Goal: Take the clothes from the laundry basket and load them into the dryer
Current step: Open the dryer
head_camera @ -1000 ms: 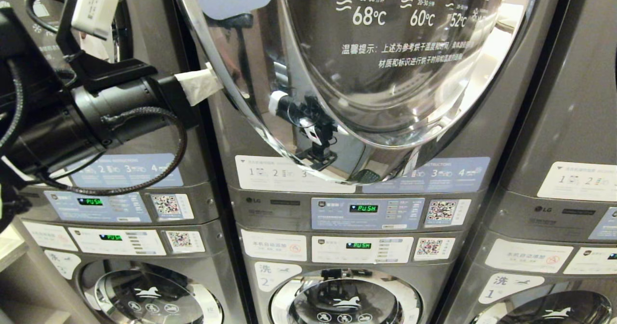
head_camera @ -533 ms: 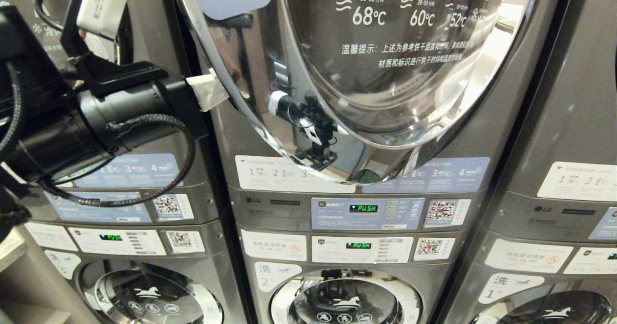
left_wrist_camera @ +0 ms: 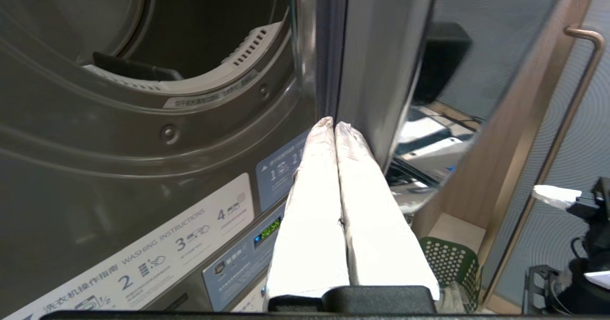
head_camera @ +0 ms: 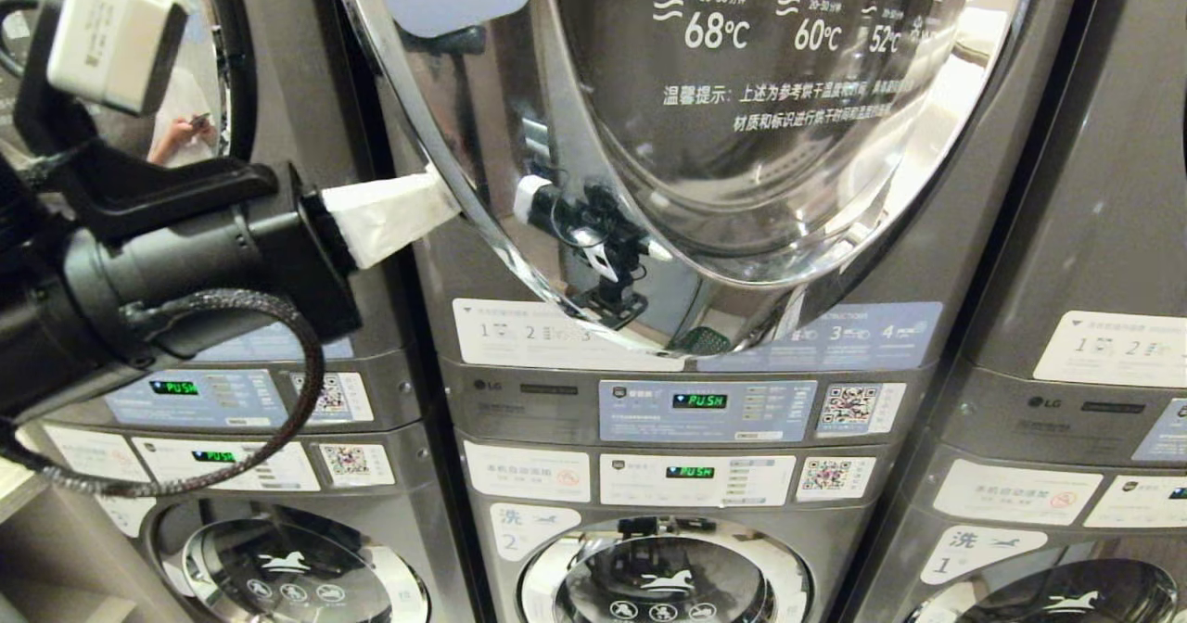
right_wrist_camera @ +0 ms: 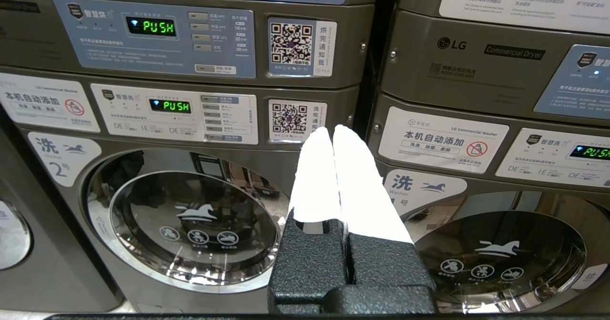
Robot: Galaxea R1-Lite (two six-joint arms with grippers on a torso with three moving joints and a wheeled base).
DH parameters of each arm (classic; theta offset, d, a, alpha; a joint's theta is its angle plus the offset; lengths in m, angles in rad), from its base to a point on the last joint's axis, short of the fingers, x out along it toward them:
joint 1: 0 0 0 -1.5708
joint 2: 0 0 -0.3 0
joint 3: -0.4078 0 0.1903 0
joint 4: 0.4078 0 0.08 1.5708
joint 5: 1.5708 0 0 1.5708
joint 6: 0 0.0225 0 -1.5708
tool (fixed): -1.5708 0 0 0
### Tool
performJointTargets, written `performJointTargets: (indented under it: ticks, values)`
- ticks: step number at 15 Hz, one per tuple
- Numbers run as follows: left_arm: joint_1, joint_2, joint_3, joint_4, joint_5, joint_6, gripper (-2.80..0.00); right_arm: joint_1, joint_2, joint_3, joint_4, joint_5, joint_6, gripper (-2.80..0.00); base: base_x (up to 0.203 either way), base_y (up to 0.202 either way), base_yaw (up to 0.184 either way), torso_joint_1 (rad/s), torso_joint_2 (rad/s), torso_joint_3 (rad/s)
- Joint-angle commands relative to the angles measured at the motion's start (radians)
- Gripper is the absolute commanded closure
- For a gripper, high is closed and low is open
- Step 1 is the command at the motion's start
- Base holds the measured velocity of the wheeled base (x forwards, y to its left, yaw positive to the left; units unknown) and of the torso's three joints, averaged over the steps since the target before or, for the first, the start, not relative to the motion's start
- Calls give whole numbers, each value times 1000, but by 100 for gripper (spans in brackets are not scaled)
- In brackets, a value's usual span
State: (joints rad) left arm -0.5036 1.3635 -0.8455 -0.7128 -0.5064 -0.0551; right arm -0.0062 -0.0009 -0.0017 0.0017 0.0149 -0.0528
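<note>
The dryer's round door point(head_camera: 742, 169) stands swung open, chrome rim and glass facing me. My left gripper point(head_camera: 436, 198) is shut and empty, its white fingertips pressed against the door's left rim. In the left wrist view the left gripper point(left_wrist_camera: 333, 124) sits in the gap between the dryer's front and the door's edge point(left_wrist_camera: 381, 72), with the dark drum opening point(left_wrist_camera: 190, 29) beside it. The green laundry basket point(left_wrist_camera: 450, 263) stands on the floor below, a bit of pale grey cloth point(left_wrist_camera: 453, 297) showing in it. My right gripper point(right_wrist_camera: 333, 130) is shut, empty, parked low before the washers.
Control panels point(head_camera: 705, 410) with green PUSH displays run under the dryers. Washers with round chrome doors point(head_camera: 663, 577) sit below. More machines stand to the right point(head_camera: 1066, 234). A wooden wall with a metal bar handle point(left_wrist_camera: 584, 91) lies beyond the open door.
My left arm has swung, and its shut fingers have slid right and a little lower along the door's rim. The door has shifted very slightly right. The right arm has kept still.
</note>
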Motion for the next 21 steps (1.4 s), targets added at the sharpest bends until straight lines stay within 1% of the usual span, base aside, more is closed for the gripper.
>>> performJointTargets:
  ticks: [1, 3, 5, 7, 9, 10, 13, 16, 19, 21]
  values:
    - [-7, -29, 6, -2, -3, 1, 0, 0, 1, 0, 0, 1, -1, 0, 0, 0, 0, 0, 0, 0]
    - [-13, -27, 3, 0, 8, 4, 0, 0, 1, 0, 0, 0, -1, 0, 0, 0, 0, 0, 0, 0]
    - [-13, -21, 2, 1, 55, 4, 0, 0, 1, 0, -1, 0, 1, 0, 0, 0, 0, 0, 0, 0]
    - [-30, -20, -2, 1, 54, 4, 0, 0, 1, 0, 0, 0, 2, 0, 0, 0, 0, 0, 0, 0]
    - [-85, -24, -4, 1, 54, 6, 0, 0, 1, 0, -2, 0, 1, 0, 0, 0, 0, 0, 0, 0]
    - [-124, -25, -5, 1, 56, 7, 0, 0, 1, 0, -1, 0, 1, 0, 0, 0, 0, 0, 0, 0]
    - [-198, -20, -11, 2, 58, 20, 0, 0, 1, 1, -2, 0, 4, 0, 0, 0, 0, 0, 0, 0]
    - [-241, -12, -19, 3, 60, 53, 0, 0, 1, 2, -3, -1, 5, 0, 0, 0, 0, 0, 0, 0]
    - [-304, 1, -26, 8, 61, 63, 0, 0, 1, 2, -3, 0, 7, 0, 0, 0, 0, 0, 0, 0]
    - [-336, 25, -41, 9, 62, 83, 0, 0, 1, 2, -3, -1, 7, 0, 0, 0, 0, 0, 0, 0]
